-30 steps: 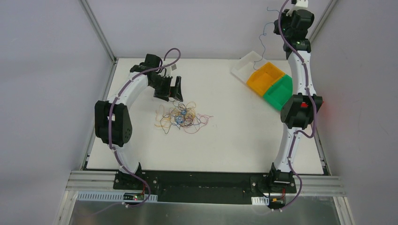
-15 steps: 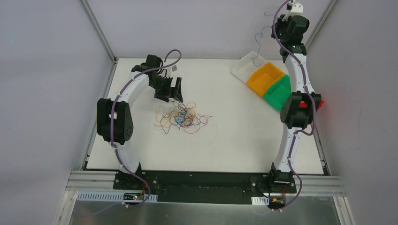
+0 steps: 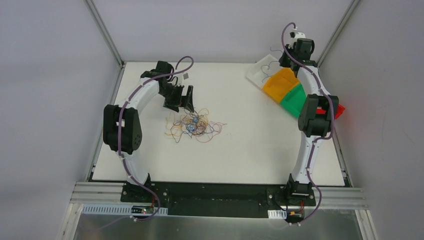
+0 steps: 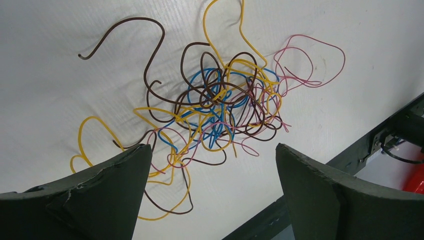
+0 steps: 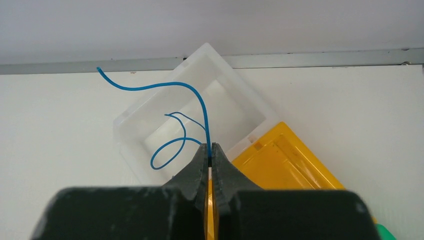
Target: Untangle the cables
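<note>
Since a second ago the right arm has come down from its raised position at the far right corner, and the blue cable (image 5: 192,100) it carries now hangs over the clear bin (image 5: 240,82); the left arm has edged slightly closer to the tangle. The blue cable is pinched near its middle between the right fingers (image 5: 200,170), which are fully closed on it. One end arcs up and to the left while the other curls into a loop above the bin's interior; whether that loop touches the bin floor cannot be told. The remaining cables (image 4: 220,110), yellow, brown, blue and pink, lie as one knotted bunch on the worktop (image 3: 250,150), left of centre and well apart from the bins. The left fingers (image 4: 115,180) stand wide apart above the back-left edge of that bunch, holding nothing. The clear bin sits at the far right of the worktop, touching an orange bin (image 3: 282,82), with a green bin (image 3: 296,98) next along. Judgement: the step in hand is depositing one freed cable. The next move calls for the right fingers to part over the clear bin so the cable drops inside, both ends included. The left fingers then need to close on a single outlying strand, not the knotted core.
</note>
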